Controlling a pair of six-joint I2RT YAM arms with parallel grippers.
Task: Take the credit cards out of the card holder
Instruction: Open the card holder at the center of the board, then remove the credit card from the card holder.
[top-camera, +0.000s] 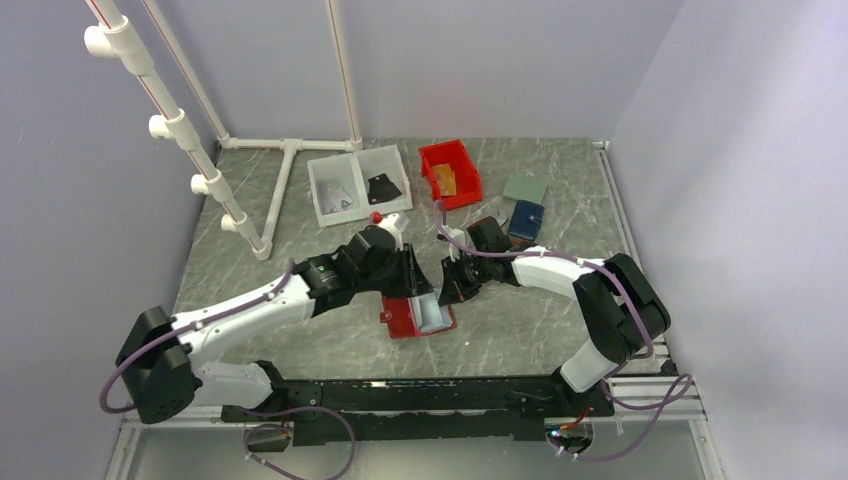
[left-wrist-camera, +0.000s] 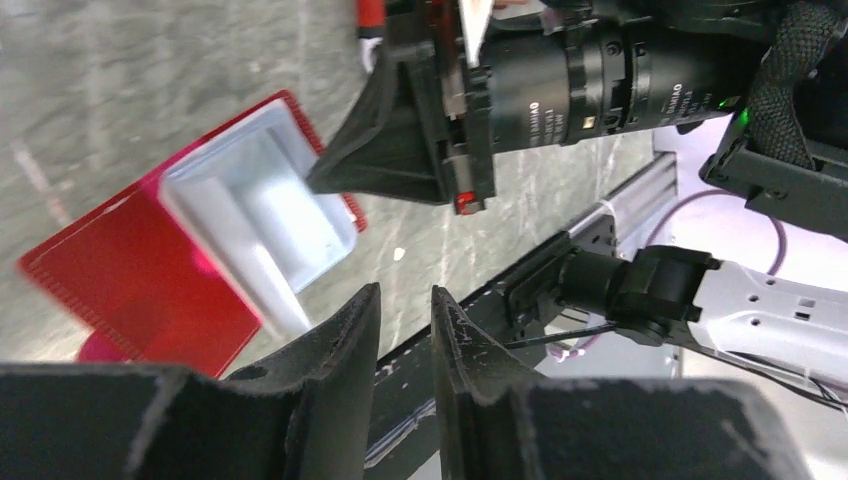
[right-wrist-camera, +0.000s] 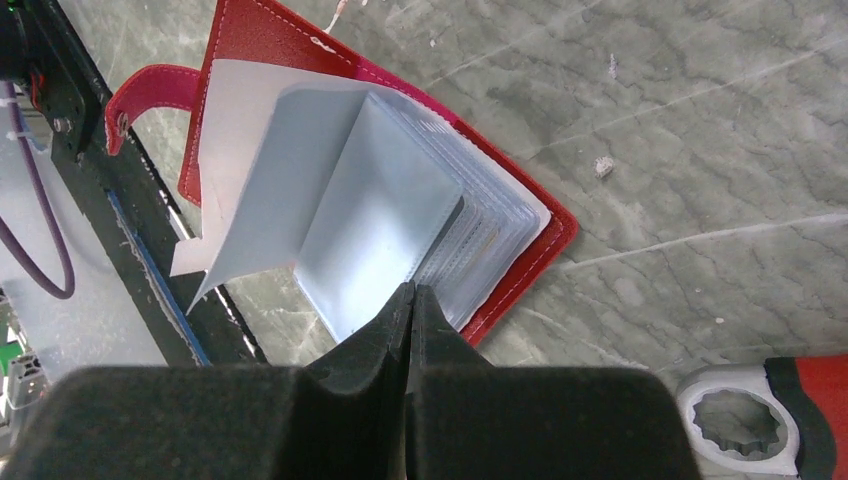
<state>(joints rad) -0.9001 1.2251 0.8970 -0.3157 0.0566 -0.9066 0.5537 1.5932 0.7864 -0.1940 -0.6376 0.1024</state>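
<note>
The red card holder (top-camera: 403, 322) lies open near the table's front, its pale blue-grey sleeves (right-wrist-camera: 380, 225) fanned upward and its strap tab (right-wrist-camera: 150, 90) sticking out. My right gripper (right-wrist-camera: 412, 292) is shut, with its tips on the near edge of one raised sleeve; I cannot tell whether the sleeve is pinched. My left gripper (left-wrist-camera: 405, 300) hovers above the holder's back edge, slightly open with nothing between its fingers. A tan-orange card (top-camera: 447, 180) lies in the red bin (top-camera: 462, 158). I cannot make out any credit cards inside the sleeves.
A white two-part tray (top-camera: 318, 170) at the back holds flat items. A blue wallet (top-camera: 526, 218) and a grey-green pouch (top-camera: 524, 188) lie right of the bin. A PVC pipe frame (top-camera: 285, 175) stands back left. The black base rail (top-camera: 420, 392) runs along the near edge.
</note>
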